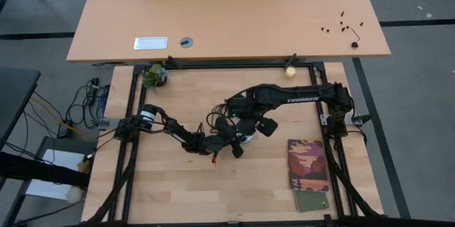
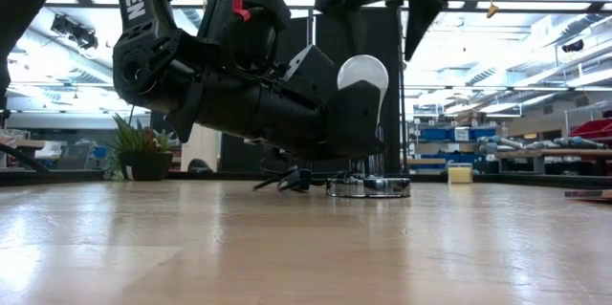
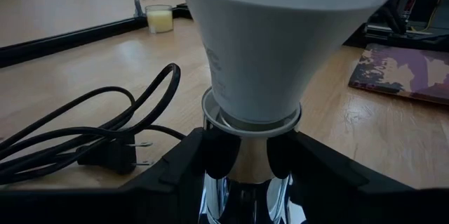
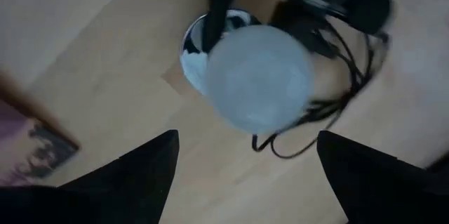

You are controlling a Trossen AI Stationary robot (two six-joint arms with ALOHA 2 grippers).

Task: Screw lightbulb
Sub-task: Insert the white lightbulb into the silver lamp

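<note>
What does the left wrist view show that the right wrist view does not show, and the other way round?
Only the left wrist view shows the left gripper closed on the shiny socket stem, the two-pin plug and a small yellowish cup. Only the right wrist view shows the lightbulb from above, with the right gripper open and apart from it. Both show the lightbulb sitting in the socket, the black cord, the booklet and the wooden table.

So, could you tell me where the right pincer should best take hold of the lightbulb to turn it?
Probably the round dome of the lightbulb, taken from straight above. The bulb stands upright in the silver socket, which the left pincer clamps at the neck, so only the wide top is free. The right pincer hangs open above it, one finger on each side.
</note>
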